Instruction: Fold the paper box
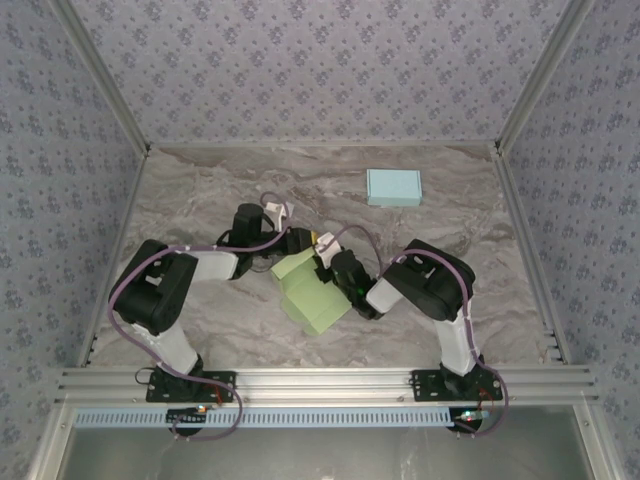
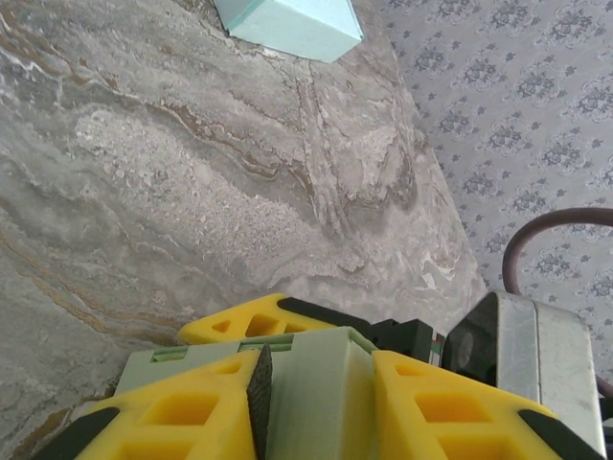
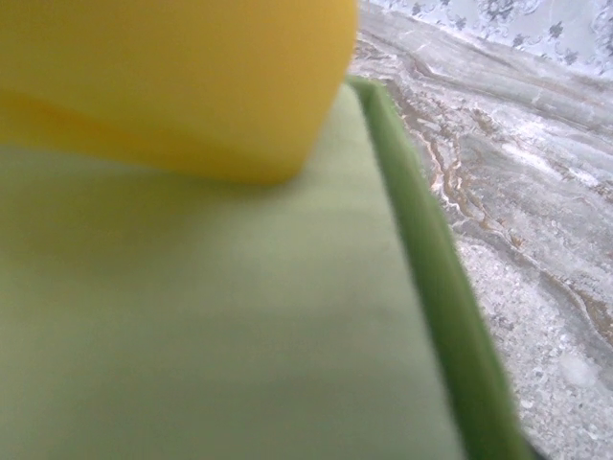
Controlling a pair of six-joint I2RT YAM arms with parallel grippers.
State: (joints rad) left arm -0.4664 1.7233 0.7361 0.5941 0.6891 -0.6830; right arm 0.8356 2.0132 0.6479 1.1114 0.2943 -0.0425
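Left fingers (image 2: 192, 412) clamp the green paper box (image 1: 312, 290); right fingers (image 3: 172, 77) touch it, grip unclear.

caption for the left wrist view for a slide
Left claw gripping a flap of the green paper box above the marble table, a light blue box lying beyond.

In the right wrist view the green paper box (image 3: 211, 316) is a blur, cut off at the left and bottom. The yellow finger (image 3: 172, 77) lying over it is blurred too, and whether those jaws grip cannot be told. Beyond the green paper box, a pale blue box (image 2: 287, 24) is cropped by the left wrist view's top edge.
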